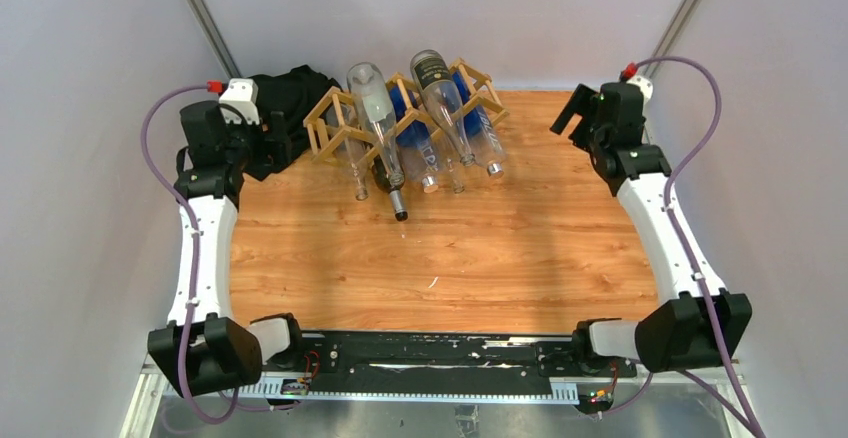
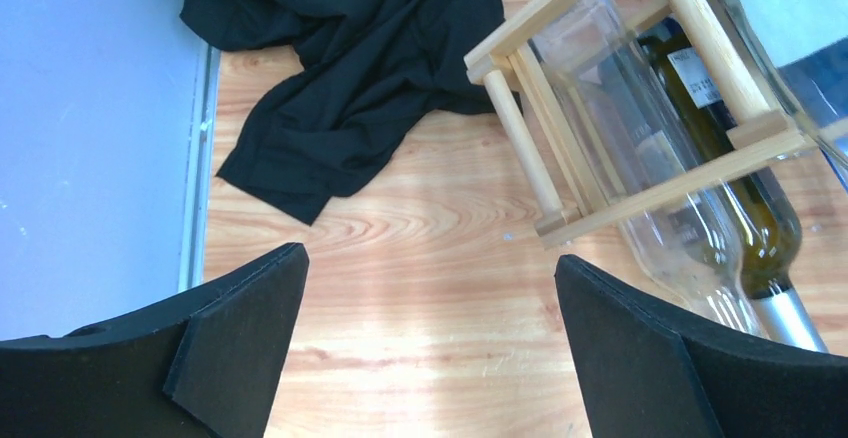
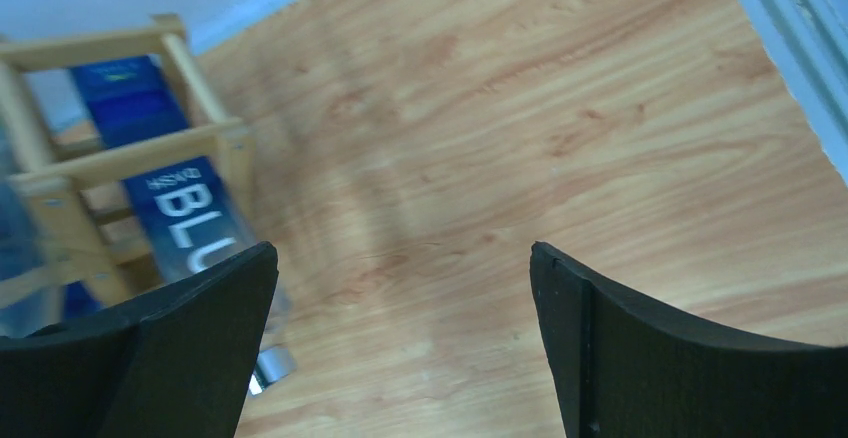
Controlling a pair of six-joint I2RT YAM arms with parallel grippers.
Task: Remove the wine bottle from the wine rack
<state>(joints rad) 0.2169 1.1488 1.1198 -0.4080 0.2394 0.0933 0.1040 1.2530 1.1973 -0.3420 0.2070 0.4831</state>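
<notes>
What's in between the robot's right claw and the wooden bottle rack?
Only bare table. The top view shows nothing lying between the right gripper and the wine rack, and the right wrist view agrees.

The wine rack (image 1: 325,118) stands at the far edge of the desk (image 1: 440,258), holding several bottles (image 1: 378,108) with their necks towards the arms. A black cloth (image 1: 300,93) lies just left of it. The left gripper (image 1: 270,144) and right gripper (image 1: 572,116) flank the rack.
</notes>
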